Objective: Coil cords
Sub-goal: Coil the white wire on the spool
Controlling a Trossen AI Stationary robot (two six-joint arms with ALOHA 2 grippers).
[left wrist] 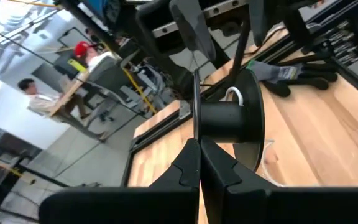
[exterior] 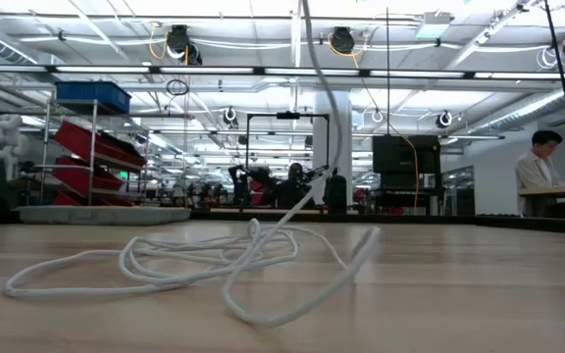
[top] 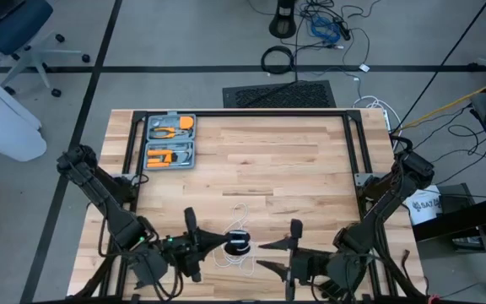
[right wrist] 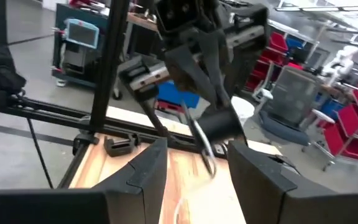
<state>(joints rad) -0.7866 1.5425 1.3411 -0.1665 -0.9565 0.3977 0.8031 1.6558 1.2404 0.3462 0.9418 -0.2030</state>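
Note:
In the left wrist view, the small black reel (left wrist: 229,121) hangs above the table's near middle, with my left gripper (left wrist: 199,163) shut on it. The reel (top: 237,243) is also in the high view. The thin white cord (exterior: 214,263) runs down from the reel and lies in loose loops on the wood (top: 241,211). My right gripper (right wrist: 197,168) stands open just right of the reel, level with it, touching nothing. The reel (right wrist: 219,124) shows ahead of its fingers in the right wrist view. My left gripper pinches the rim of the reel's thin near disc (left wrist: 196,134) between its two shut fingers. The fingers come roughly level from the table's left. The reel is lifted clear of the table, its axle lying level, and the cord (right wrist: 207,155) hangs slack below it.
A grey tool case (top: 170,141) with orange tools sits at the table's far left corner. Black frame rails (top: 243,114) run along the far and side edges. A dark glove (left wrist: 297,71) lies near the right rail. A person (exterior: 538,167) sits far behind the table.

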